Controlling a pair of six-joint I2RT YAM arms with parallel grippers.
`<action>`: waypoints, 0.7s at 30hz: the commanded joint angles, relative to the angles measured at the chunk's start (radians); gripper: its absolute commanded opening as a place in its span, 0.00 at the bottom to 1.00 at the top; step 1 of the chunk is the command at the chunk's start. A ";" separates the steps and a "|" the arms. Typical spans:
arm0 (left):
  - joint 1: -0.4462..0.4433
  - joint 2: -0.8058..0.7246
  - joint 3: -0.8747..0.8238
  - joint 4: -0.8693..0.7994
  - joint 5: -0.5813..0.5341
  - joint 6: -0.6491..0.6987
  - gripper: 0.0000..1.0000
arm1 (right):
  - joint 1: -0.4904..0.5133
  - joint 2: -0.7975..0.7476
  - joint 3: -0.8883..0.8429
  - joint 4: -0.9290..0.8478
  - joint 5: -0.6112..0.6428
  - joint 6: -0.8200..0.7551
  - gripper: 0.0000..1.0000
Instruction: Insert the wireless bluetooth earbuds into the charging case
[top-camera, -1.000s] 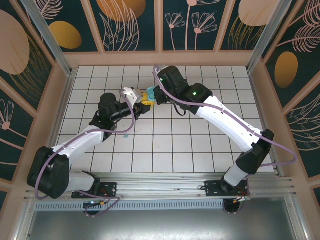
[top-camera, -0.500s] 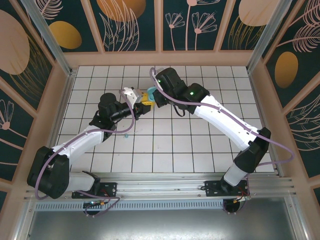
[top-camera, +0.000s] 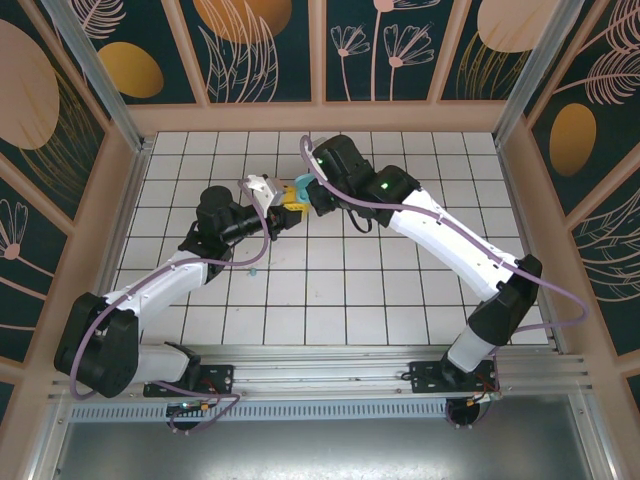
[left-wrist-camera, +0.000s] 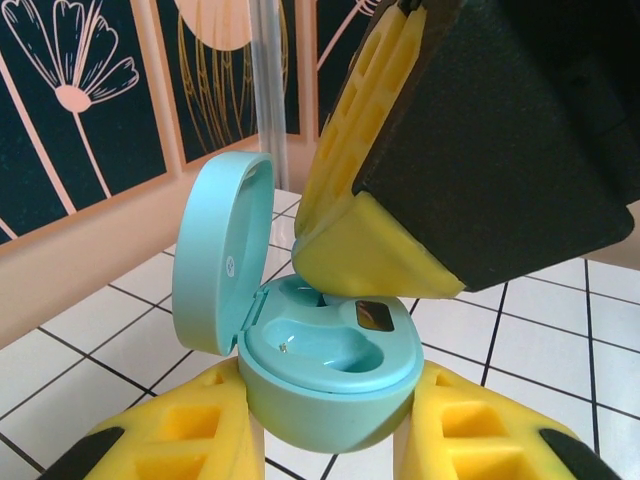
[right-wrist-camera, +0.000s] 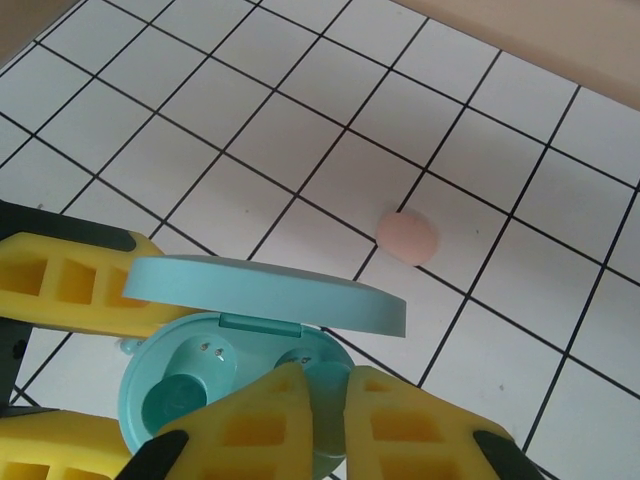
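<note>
Above the far middle of the tiled worktop (top-camera: 400, 290), your two arms meet tip to tip. Your left pincer (top-camera: 288, 206) is clenched on the teal charging case (left-wrist-camera: 330, 365), with one yellow finger on each flank of its base. It holds the case off the tiles with the lid (left-wrist-camera: 215, 265) hinged open and standing upright. Your right pincer (top-camera: 303, 195) reaches down into the open mouth of the case, its fingers drawn close with only a slim gap. The teal bit in that gap looks to me like a teal earbud (right-wrist-camera: 322, 380), so I take this pincer to be grasping it, though the view is tight.

You are at the seating step. The bud sits right at the socket under the right fingertips, beside the lid's hinge line, and I cannot tell whether it is fully home. The neighbouring socket (left-wrist-camera: 300, 350) looks empty, its contact pins bare.

The next move calls for a small, straight press down. Then let the right fingers part only a little and lift clear without clipping the lid, while your left grip holds firm.

A second teal earbud (top-camera: 253, 270) lies on the tiles beside the left forearm, well apart from both pincers. A pale pink oval spot shows on the tiles beyond the case, also apart.
</note>
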 joint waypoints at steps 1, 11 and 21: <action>-0.006 -0.009 0.026 0.060 0.007 -0.016 0.21 | 0.007 0.038 0.010 -0.072 -0.088 -0.002 0.13; -0.005 -0.015 0.020 0.060 0.003 -0.018 0.21 | -0.010 0.055 0.028 -0.072 -0.147 0.009 0.18; -0.007 -0.005 -0.010 0.152 0.023 -0.059 0.21 | -0.015 0.066 0.087 -0.082 -0.198 0.010 0.20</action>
